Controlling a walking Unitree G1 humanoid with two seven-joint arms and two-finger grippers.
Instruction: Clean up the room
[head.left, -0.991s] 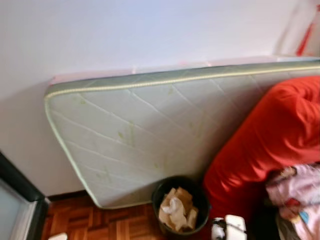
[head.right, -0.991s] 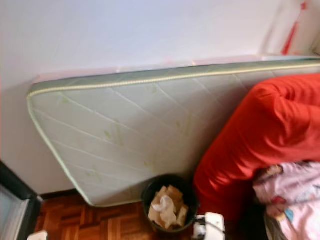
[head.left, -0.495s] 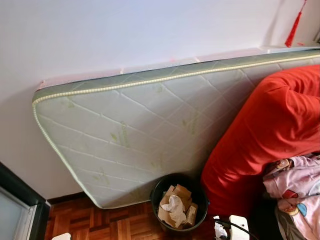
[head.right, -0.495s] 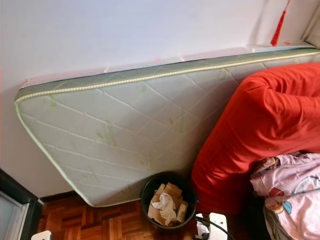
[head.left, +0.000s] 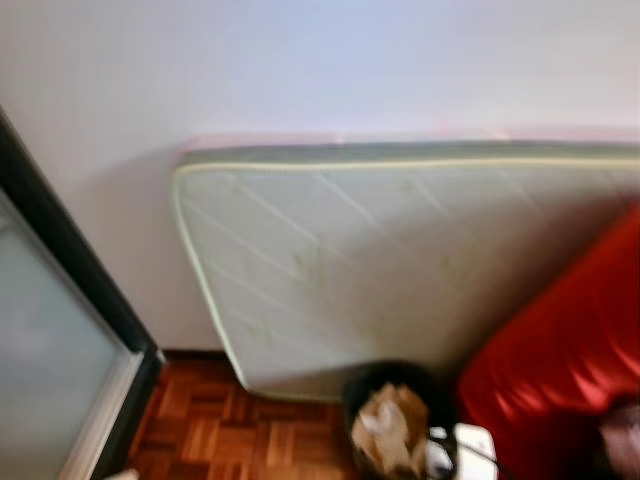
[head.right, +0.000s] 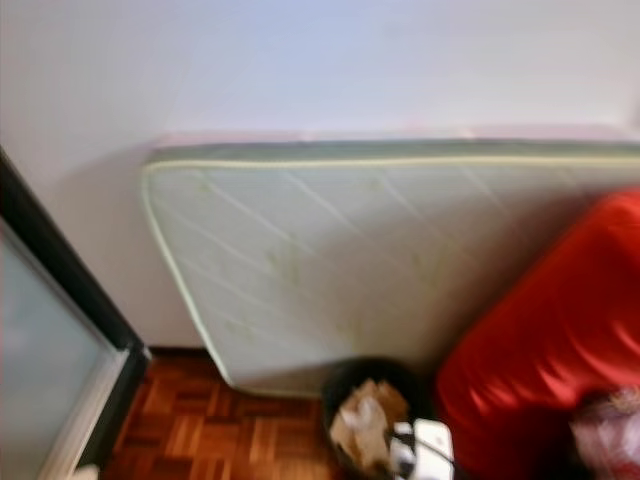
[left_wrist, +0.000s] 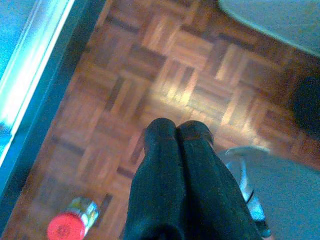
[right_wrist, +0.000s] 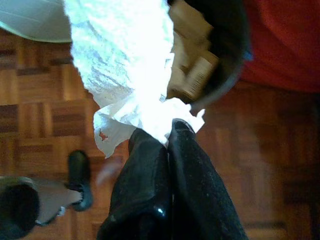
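A black waste bin (head.left: 400, 415) stuffed with crumpled paper and cardboard stands on the parquet between a mattress and a red sofa. In the right wrist view my right gripper (right_wrist: 167, 136) is shut on a white crumpled tissue (right_wrist: 122, 60), held just beside the bin (right_wrist: 225, 55). The left wrist view has my left gripper (left_wrist: 176, 131) shut with nothing in it, hanging over the floor near a small bottle with a red cap (left_wrist: 70, 226).
A pale quilted mattress (head.left: 400, 260) leans on the white wall. The red sofa (head.left: 560, 370) is to the right of the bin. A dark-framed glass door (head.left: 60, 340) stands at the left. A white part of my right arm shows by the bin.
The camera has swung left and blurred: the glass door has come well into view and the sofa has slid towards the right edge. The bin stays where it was.
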